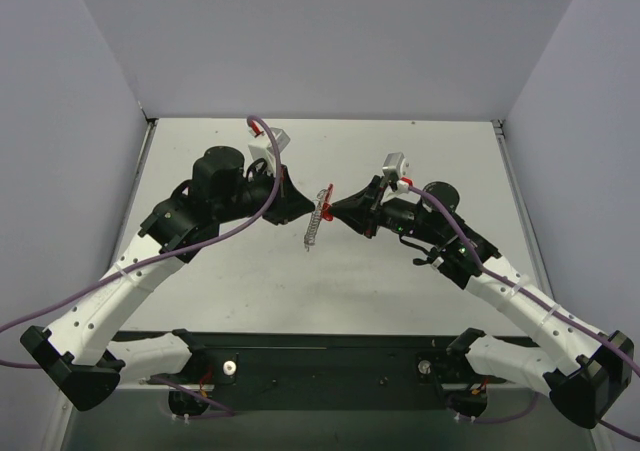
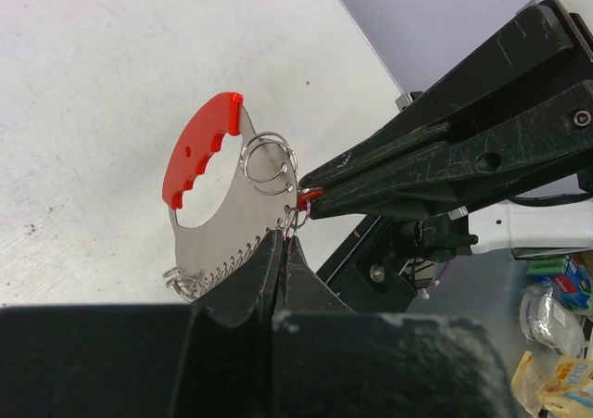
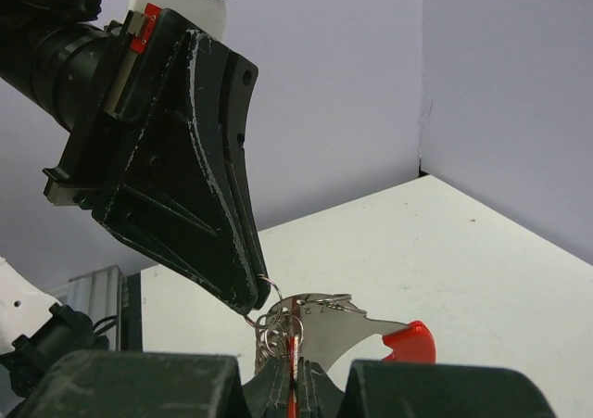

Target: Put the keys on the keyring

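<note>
The keyring (image 2: 248, 228) is hanging in mid-air above the middle of the table (image 1: 400, 291), well in from every edge, and is not touching it. It is a flat silver crescent with a bright red arc (image 2: 195, 154) along its outer curve, a row of small silver rings (image 2: 218, 274) threaded along its lower edge and a larger split ring (image 2: 267, 163) lying against its face.

The left gripper (image 2: 284, 244) is clamping a small ring at the crescent's edge, its jaws pressed tight with only the metal between them. The right gripper (image 2: 307, 196) is reaching in from the opposite side, its fingers closed on a small red tag (image 2: 312, 196) just beside the split ring. The key blade itself is hidden.

Seen from above, the keyring (image 1: 316, 221) is showing only as a thin slanted strip between the two meeting tips — the left wrist view is giving its full face. The right wrist view is showing the silver plate's broad face, partly hidden by the fingers, with a cluster of rings (image 3: 278, 330) bunched at the left gripper's tip (image 3: 248, 299).

Purple cables (image 1: 200, 246) are trailing along both arms. Coloured packets (image 2: 556, 381) are lying beyond the table — their print is too blurred to read.
</note>
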`<state>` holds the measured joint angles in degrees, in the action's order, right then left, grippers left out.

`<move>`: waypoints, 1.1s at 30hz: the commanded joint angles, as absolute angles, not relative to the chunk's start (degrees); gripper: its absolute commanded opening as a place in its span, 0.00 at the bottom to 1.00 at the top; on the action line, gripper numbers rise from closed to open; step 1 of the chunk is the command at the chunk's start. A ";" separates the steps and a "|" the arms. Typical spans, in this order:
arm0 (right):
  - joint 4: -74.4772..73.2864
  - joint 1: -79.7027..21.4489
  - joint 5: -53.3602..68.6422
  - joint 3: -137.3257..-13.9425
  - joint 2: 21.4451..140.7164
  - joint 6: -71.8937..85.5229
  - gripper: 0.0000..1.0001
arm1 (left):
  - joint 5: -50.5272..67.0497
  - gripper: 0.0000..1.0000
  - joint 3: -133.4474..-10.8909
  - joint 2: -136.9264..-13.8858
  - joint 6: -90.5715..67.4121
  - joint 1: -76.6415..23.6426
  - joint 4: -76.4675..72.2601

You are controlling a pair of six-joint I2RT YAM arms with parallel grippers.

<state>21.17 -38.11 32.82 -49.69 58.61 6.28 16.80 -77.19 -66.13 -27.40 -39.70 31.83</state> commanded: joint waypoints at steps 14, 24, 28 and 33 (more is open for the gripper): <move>25.58 -35.95 32.17 -50.89 57.39 6.77 0.00 | 14.94 0.00 -77.78 -63.90 -23.47 -39.29 33.57; 25.93 -35.68 32.26 -50.71 56.95 7.21 0.00 | 13.80 0.00 -77.96 -63.72 -22.50 -39.37 34.01; 25.93 -35.60 32.26 -50.63 56.87 7.38 0.00 | 13.18 0.00 -78.31 -63.55 -21.80 -39.37 34.80; 26.01 -35.68 32.26 -50.71 56.78 7.47 0.00 | 12.57 0.00 -78.22 -63.37 -21.27 -39.37 35.07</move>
<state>21.39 -37.47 34.04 -49.69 58.61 7.77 16.25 -77.19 -66.00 -23.59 -39.88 32.25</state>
